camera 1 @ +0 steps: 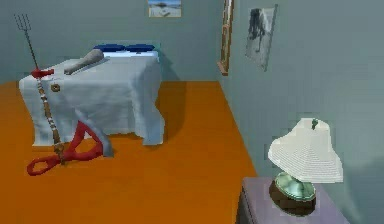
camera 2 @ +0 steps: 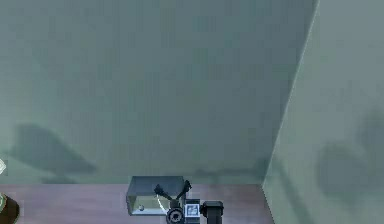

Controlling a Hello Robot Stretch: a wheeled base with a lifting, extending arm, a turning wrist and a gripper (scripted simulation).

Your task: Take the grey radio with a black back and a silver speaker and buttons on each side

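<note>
Radio: grey box standing on a light purplish-grey tabletop, at the bottom of the arm side view just left of the middle, close to the table's back edge against the grey-green wall; its speaker and buttons were too small to make out; my gripper sat at the radio's right end, thin fingers lying across the grey box; over it, beside it or touching it could not be told; finger state could not be told, nor whether I held anything, as the radio stood on the table right at my far end; white marker squares just right of the gripper, with the dark arm beside them at the bottom edge

Forward view: lamp with a pale ribbed shade on a dark nightstand at lower right; orange floor; bed under a pale sheet at upper left, blue pillows at its far end, a long grey object lying on top; a red looped thing on the floor at the bed's near corner; framed pictures on the right-hand wall
</note>
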